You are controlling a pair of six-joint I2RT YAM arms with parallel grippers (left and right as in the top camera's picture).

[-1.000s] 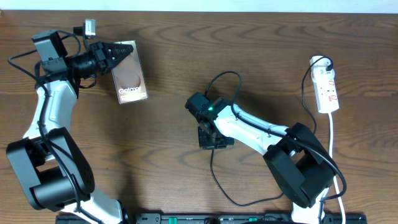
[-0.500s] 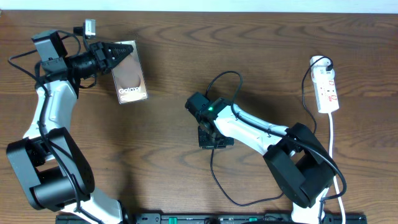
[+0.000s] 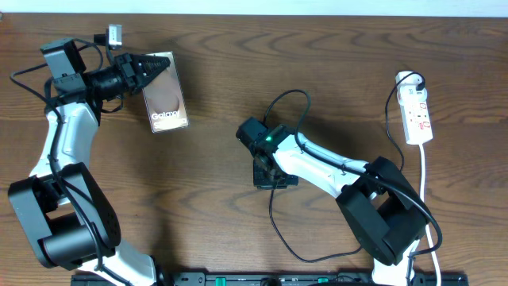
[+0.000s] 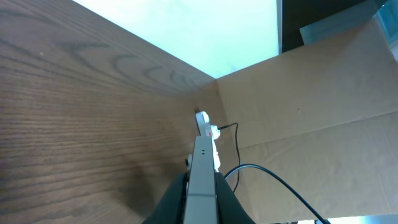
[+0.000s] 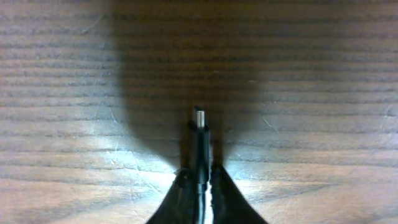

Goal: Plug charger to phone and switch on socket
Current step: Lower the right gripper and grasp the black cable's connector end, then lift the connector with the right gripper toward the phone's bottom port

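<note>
Brown wooden table (image 3: 214, 79): the left gripper (image 3: 151, 67) near the far-left corner has its jaws clamped on the phone (image 3: 168, 99); mid-table, the right gripper (image 5: 199, 180) pinches the charger (image 5: 199, 134), tip protruding; the socket (image 3: 417, 115) lies far right

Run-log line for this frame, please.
left end effector: shut on phone | right end effector: shut on charger | socket: untouched

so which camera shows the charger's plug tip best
The right wrist view: the plug tip sits centre frame, close up, pinched between the right gripper's fingers. Overhead shows only the charger's cable; the gripper hides the tip. The left wrist view misses it.
</note>
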